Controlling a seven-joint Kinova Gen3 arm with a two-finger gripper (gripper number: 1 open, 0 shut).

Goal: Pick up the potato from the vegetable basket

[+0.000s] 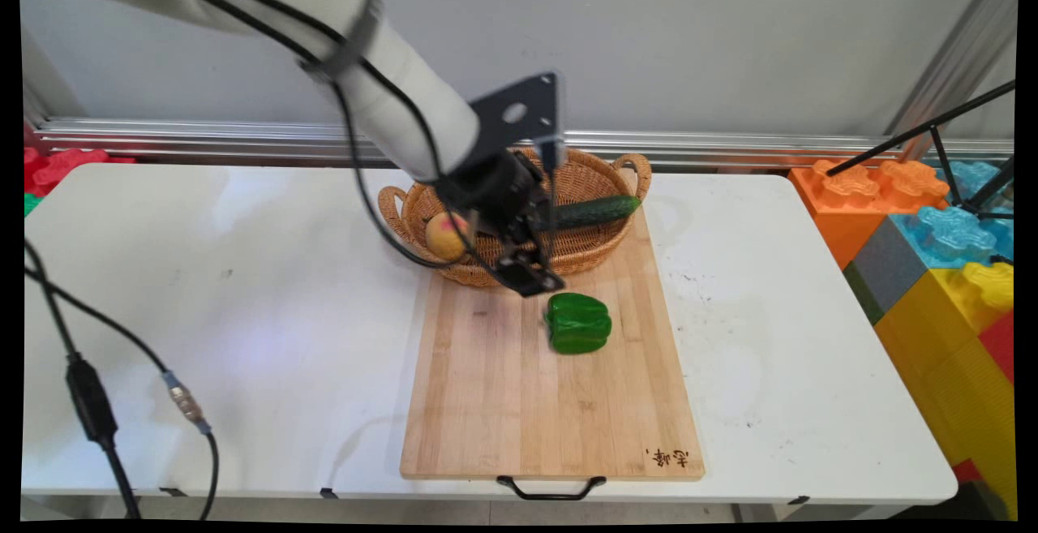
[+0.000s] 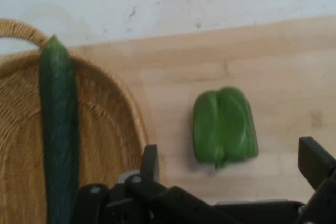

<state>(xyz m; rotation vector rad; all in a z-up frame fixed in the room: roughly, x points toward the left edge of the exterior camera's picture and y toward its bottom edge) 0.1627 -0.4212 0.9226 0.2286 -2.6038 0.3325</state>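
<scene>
Tool (image 2: pixel 231 171), fingers wide apart (nothing held), well clear of green pepper (image 1: pixel 578 323), high above cutting board (image 1: pixel 503 403).

The arm's wrist hides part of the peach (image 1: pixel 445 235) and the cucumber's (image 1: pixel 585 212) near end in the basket (image 1: pixel 596 172). In the hand view the basket and cucumber run off the bottom edge. The board's (image 1: pixel 519 403) burned mark is illegible.
</scene>
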